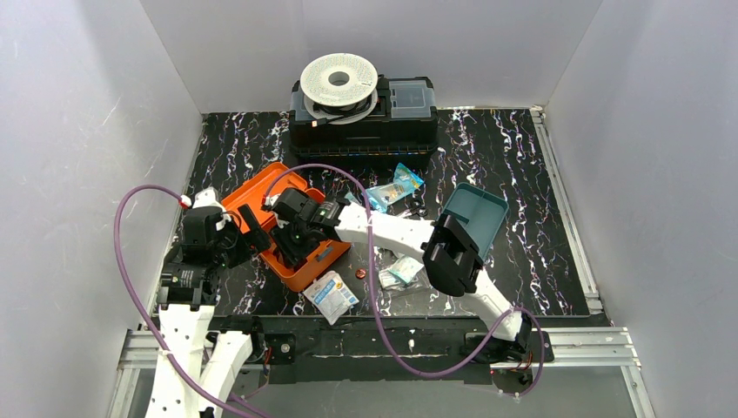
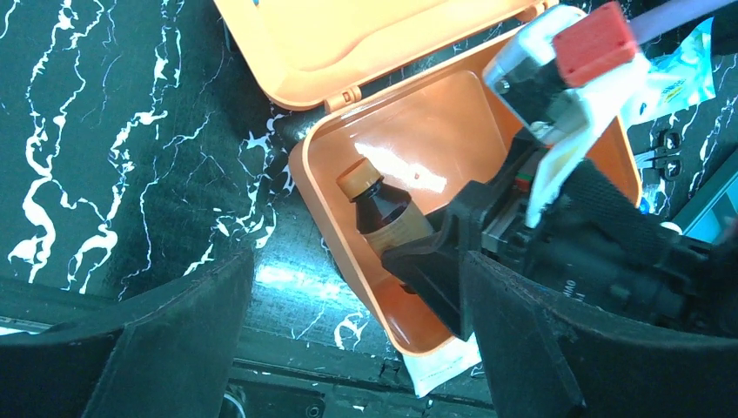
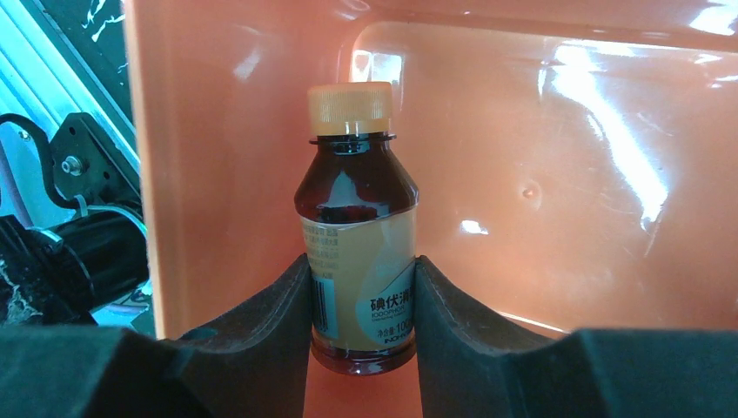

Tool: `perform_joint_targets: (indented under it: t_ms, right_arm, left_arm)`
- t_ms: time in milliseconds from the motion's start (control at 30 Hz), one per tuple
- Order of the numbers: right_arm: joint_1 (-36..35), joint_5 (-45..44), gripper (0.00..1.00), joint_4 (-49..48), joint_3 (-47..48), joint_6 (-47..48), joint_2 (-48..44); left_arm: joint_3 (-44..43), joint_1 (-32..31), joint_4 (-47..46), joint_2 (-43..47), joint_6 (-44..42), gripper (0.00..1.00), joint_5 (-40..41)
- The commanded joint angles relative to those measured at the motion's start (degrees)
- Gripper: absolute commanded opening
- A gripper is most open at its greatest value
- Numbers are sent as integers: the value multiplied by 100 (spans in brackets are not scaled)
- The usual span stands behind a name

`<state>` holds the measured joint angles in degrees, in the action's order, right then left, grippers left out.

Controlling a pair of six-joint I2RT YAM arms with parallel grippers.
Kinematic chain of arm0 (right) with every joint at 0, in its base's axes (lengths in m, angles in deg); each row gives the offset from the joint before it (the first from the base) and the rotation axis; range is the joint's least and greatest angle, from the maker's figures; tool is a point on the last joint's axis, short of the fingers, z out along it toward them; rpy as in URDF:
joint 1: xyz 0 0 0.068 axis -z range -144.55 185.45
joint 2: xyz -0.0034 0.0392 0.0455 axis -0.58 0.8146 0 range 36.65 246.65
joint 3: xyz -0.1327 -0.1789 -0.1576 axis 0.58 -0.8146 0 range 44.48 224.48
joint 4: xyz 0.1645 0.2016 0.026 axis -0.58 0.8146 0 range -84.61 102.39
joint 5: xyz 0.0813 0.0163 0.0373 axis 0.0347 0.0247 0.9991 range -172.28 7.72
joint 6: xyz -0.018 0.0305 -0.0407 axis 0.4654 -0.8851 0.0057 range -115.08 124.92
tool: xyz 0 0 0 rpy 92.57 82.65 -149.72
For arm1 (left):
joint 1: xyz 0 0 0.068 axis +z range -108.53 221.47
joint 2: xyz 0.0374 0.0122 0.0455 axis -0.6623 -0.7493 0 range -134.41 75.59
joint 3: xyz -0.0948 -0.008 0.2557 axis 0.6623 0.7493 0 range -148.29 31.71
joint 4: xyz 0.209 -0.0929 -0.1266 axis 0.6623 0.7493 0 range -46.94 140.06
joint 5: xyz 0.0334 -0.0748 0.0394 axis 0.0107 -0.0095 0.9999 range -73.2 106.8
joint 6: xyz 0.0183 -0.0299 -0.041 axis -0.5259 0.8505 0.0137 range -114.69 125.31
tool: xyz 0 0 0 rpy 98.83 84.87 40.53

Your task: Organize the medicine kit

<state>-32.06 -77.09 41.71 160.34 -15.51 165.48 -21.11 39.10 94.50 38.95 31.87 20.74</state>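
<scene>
The orange medicine kit (image 1: 261, 190) lies open at the left of the table, its lid folded back. Its teal inner tray (image 1: 477, 213) sits apart on the table at the right. My right gripper (image 1: 296, 233) reaches into the kit's base and is shut on a brown iodophor bottle (image 3: 358, 235) with an orange cap, held just over the orange floor (image 3: 540, 174). The bottle (image 2: 383, 209) also shows in the left wrist view. My left gripper (image 1: 251, 230) is open and empty at the kit's left side, and the kit's near corner (image 2: 418, 335) lies below its fingers.
A black toolbox (image 1: 364, 131) with a white spool (image 1: 338, 80) on it stands at the back. A blue packet (image 1: 393, 187), a clear packet (image 1: 402, 270) and a white sachet (image 1: 331, 296) lie around the kit. White walls close in three sides.
</scene>
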Motion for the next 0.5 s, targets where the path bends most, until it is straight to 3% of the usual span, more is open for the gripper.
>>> perform_joint_targets:
  t_ms: [0,467]
  right_arm:
    - [50,289,40,-209,317,-257,145]
    - [136,283,72,-462,151,-240,-43]
  left_arm:
    - [116,-9,-127,10,-64,89,-41]
    - [250,-9,-189,-1,-71,90,-74]
